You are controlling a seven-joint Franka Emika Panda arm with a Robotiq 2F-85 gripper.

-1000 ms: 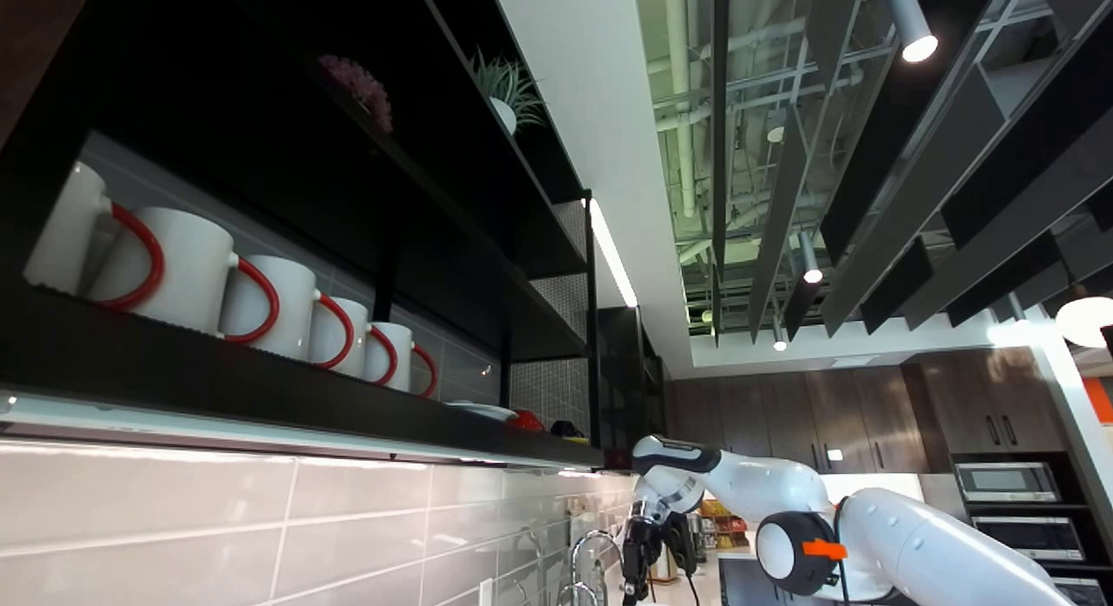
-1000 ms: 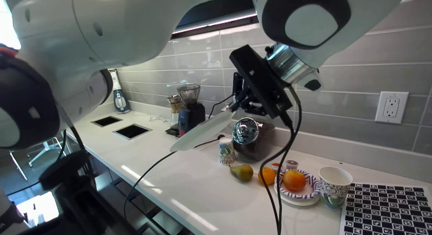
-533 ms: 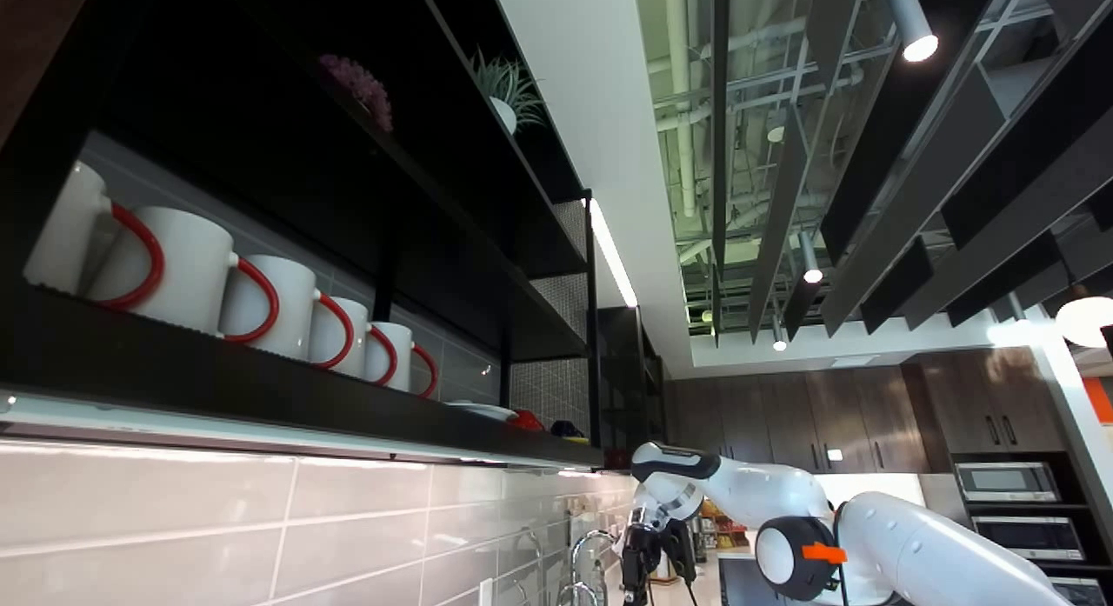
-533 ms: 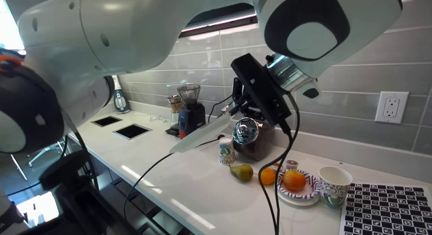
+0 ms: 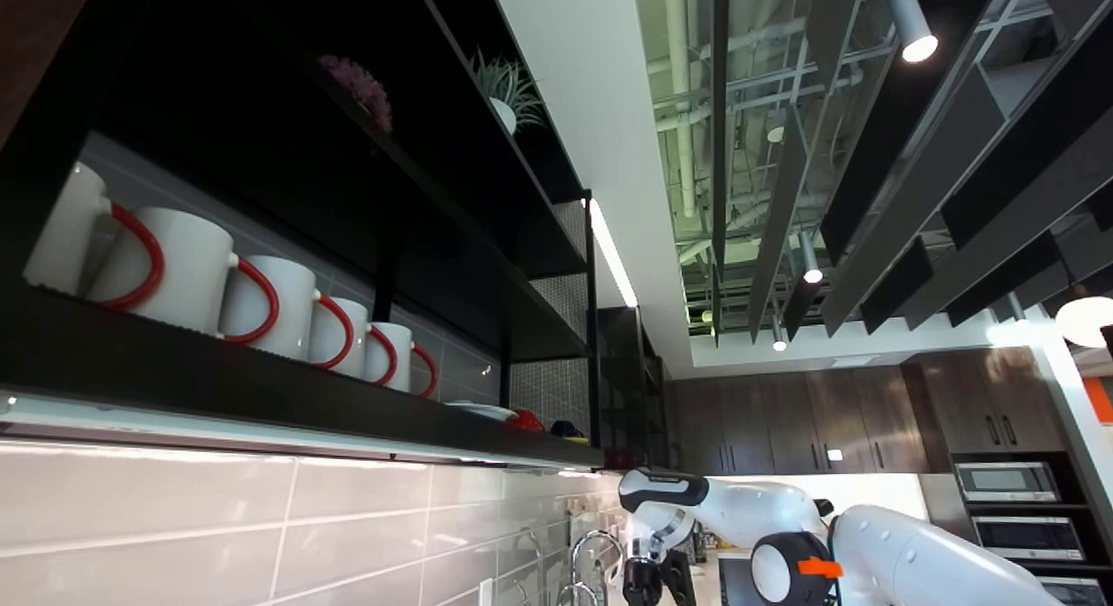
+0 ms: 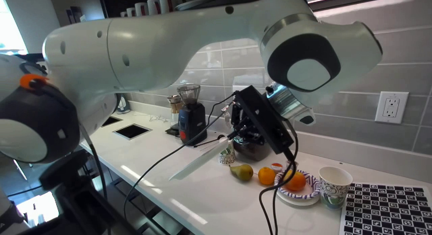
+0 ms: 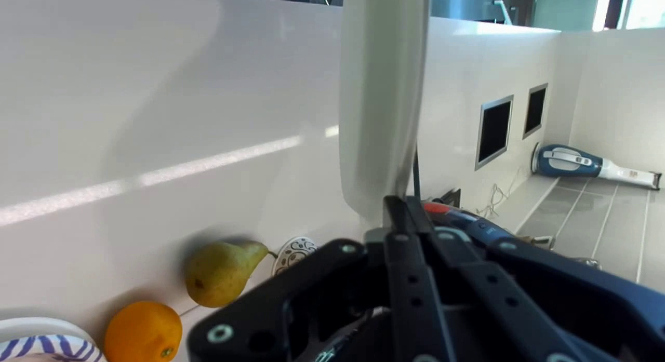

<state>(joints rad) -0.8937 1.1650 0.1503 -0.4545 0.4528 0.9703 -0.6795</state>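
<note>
A long, pale, blade-shaped piece (image 6: 200, 160) is pinched at one end by my gripper (image 6: 233, 135) and slants down over the counter. In the wrist view the fingertips of my gripper (image 7: 405, 211) meet on this pale blade-shaped piece (image 7: 382, 102), which extends away toward the top of the picture. Behind its held end in an exterior view stands a small patterned paper cup (image 6: 227, 156); I cannot tell whether they touch. A green pear (image 6: 242, 172) and an orange (image 6: 266, 176) lie nearby. A dark jar (image 6: 251, 150) is partly hidden behind the gripper.
A plate (image 6: 315, 186) bears an orange-red fruit (image 6: 296, 181) beside a larger paper cup (image 6: 335, 184) and a checkered board (image 6: 388, 208). A coffee grinder (image 6: 191, 122) stands by the tiled wall. Black cables loop across the counter. White mugs (image 5: 183, 267) line a shelf above.
The arm has come down, bringing the gripper and the pale piece lower over the counter. The grip has stayed shut on the piece; the counter objects have not moved.
</note>
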